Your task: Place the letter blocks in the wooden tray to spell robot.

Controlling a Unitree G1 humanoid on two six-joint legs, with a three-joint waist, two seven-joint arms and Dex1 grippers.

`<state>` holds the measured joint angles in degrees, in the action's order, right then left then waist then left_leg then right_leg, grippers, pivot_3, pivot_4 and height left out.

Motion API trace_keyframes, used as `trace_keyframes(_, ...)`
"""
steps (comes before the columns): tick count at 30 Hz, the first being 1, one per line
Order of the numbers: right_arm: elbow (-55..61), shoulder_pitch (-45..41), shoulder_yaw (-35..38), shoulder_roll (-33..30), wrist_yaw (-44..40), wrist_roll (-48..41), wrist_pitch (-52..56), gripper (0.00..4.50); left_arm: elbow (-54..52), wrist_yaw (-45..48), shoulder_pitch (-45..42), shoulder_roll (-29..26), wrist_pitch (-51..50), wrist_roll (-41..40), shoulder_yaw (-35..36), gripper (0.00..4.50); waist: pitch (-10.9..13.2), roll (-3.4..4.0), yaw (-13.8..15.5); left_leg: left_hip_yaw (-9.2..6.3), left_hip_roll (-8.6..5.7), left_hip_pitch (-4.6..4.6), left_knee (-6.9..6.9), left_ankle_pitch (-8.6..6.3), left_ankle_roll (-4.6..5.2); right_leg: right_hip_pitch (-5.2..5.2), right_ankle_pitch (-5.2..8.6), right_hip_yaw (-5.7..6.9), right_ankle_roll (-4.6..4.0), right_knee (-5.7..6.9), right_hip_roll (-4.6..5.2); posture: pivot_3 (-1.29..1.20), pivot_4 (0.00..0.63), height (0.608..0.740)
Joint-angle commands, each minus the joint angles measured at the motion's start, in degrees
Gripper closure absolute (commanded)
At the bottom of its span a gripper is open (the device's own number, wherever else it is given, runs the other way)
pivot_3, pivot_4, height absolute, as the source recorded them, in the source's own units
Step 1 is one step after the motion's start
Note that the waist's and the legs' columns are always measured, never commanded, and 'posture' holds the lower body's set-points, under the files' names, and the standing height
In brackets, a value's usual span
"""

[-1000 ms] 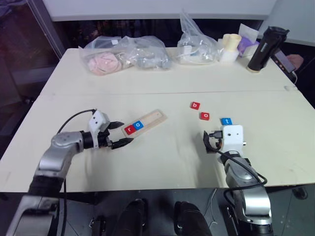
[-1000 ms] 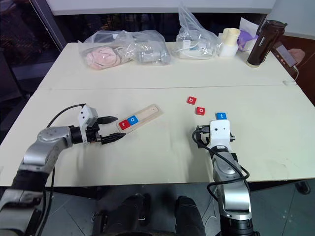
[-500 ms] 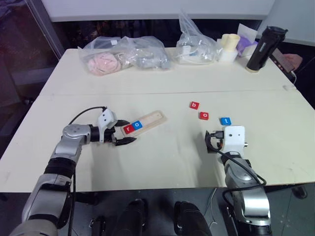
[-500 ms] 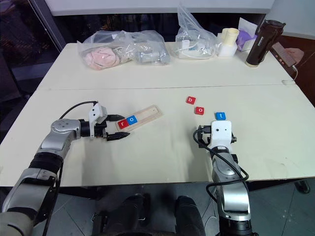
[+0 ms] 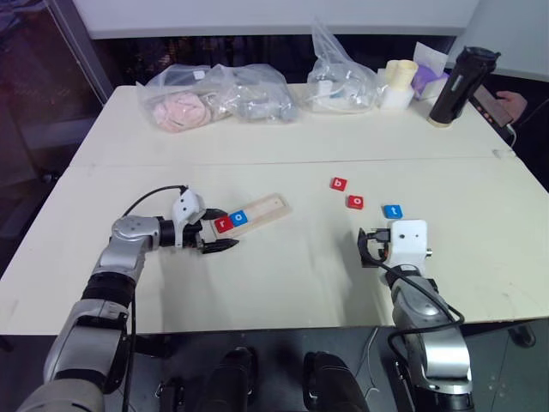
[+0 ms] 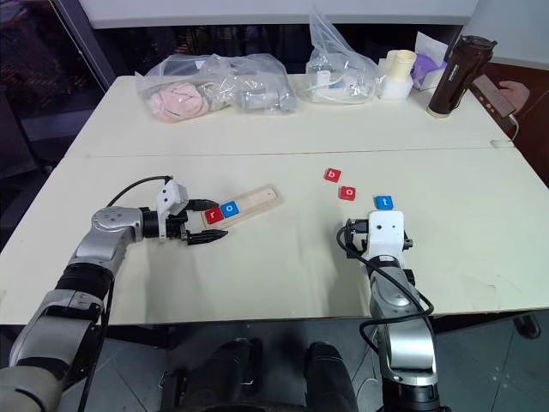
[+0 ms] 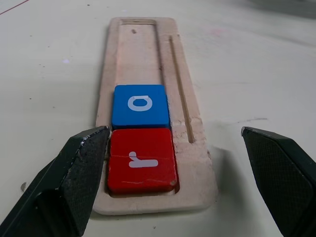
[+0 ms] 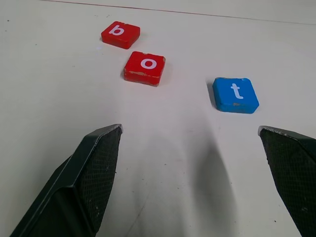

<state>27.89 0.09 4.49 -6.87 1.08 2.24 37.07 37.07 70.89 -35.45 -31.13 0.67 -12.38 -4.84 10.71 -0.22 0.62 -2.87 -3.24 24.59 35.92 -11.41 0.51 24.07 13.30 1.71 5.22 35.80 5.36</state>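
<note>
Letter blocks point(image 8: 236, 95) look light, stiff (perhaps slick); we'd pinch opposite edges; both grippers point(image 7: 173, 163) point(image 8: 190, 163) gape empty.

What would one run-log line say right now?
tray: r, o placed | table: b, o, t | left gripper open at tray | right gripper open

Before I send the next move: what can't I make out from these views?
- Clear bags at the table's far side: contents too crumpled and small to name, head views.
- Left gripper at the wooden tray: contact with the tray unclear.
- Person's hand: cut off by the right edge.
</note>
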Motion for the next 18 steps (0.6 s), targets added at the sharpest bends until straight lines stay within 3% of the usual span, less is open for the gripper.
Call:
trace_keyframes(1,1.5,-0.5,-0.1,-0.4,-0.2,0.4,-0.8,0.03,-2.3,1.1,-1.0,-0.5,-1.0,-1.8,2.0,0.0,0.0,0.0,0.0,0.0,0.0,0.0,0.01,0.0,0.0,0.0,0.0,0.0,0.0,0.02,0.0,0.0,0.15,0.738)
trace_keyframes(18,1.6,-0.2,-0.2,-0.6,-0.4,0.4,-0.4,0.03,2.9,0.1,-3.3,-0.8,2.0,0.4,2.7,0.0,0.0,0.0,0.0,-0.01,0.0,0.0,0.13,0.0,0.0,0.03,0.04,0.0,-0.05,0.21,-0.01,0.0,0.15,0.738)
